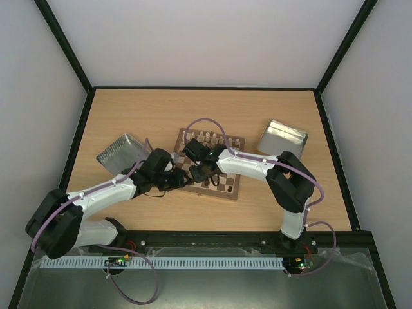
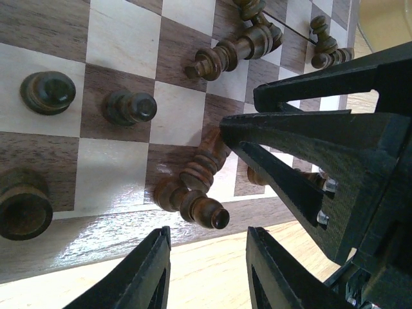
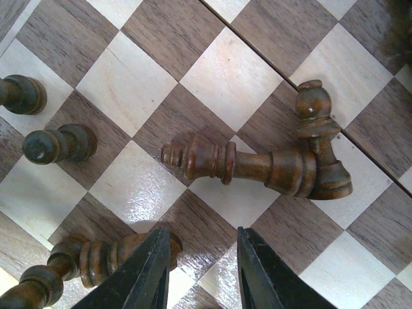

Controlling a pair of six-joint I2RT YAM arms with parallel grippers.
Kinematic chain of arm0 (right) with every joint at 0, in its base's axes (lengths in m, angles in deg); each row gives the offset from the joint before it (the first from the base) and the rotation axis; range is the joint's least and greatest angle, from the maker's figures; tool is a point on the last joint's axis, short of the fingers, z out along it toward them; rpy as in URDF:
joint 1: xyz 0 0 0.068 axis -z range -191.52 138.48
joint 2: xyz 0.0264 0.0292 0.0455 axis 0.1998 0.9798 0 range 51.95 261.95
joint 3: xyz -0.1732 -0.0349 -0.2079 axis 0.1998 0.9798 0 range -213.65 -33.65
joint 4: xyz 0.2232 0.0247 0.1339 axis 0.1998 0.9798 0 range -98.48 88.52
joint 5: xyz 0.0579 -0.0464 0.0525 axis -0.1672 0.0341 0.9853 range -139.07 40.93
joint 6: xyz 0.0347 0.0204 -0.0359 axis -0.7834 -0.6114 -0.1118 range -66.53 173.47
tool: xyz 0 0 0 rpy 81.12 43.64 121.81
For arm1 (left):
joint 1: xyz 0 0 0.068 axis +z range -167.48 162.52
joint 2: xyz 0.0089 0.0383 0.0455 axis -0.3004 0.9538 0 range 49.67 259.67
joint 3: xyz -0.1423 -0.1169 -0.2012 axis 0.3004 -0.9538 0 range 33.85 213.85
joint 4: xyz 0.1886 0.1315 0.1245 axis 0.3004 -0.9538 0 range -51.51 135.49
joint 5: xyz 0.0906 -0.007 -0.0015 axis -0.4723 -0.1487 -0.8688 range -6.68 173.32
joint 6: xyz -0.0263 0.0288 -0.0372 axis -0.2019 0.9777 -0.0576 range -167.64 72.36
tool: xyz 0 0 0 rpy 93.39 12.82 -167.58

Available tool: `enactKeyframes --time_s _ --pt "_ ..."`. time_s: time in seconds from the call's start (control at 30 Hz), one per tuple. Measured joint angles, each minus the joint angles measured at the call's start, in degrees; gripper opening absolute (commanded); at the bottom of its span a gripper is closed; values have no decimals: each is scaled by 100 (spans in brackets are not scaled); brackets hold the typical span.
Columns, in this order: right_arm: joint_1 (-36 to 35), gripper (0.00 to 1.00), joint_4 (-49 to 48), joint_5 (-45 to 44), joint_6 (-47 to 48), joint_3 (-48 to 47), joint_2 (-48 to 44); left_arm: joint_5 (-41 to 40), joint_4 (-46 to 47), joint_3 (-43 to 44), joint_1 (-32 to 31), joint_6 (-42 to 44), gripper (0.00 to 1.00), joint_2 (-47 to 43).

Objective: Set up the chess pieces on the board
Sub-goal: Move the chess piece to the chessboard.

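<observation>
The board lies mid-table, with cream chess pieces standing along its far row. Both grippers hang low over its near left part. My left gripper is open and holds nothing. Just ahead of its fingers a dark piece lies on its side near the board's border. My right gripper is open over a dark square, also holding nothing. Beyond it lies a toppled dark piece with a dark bishop lying at its base. Dark pawns stand to the left.
A silver tin sits left of the board and another tin sits to its right. The right arm's gripper body fills the right side of the left wrist view, close to the left fingers. More dark pieces lie farther along the board.
</observation>
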Motion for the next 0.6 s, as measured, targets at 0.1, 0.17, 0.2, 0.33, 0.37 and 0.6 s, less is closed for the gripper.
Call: enactKeyframes --time_s 0.1,0.17,0.2,0.33,0.37,0.6 --pt "0 32 -13 59 2 0 -2 -13 17 0 -9 -2 33 22" --pt "0 34 -31 168 4 2 -7 -15 35 0 -22 -9 32 26" --pt "0 34 -48 240 11 13 -13 -17 50 0 -22 -11 31 35" --pt "0 35 -92 487 55 66 -37 -28 59 0 -22 -20 26 96" --pt "0 35 -107 527 68 83 -48 -28 59 0 -24 -26 26 111" --pt "0 37 -120 669 94 114 -92 -35 142 0 -59 -35 20 170"
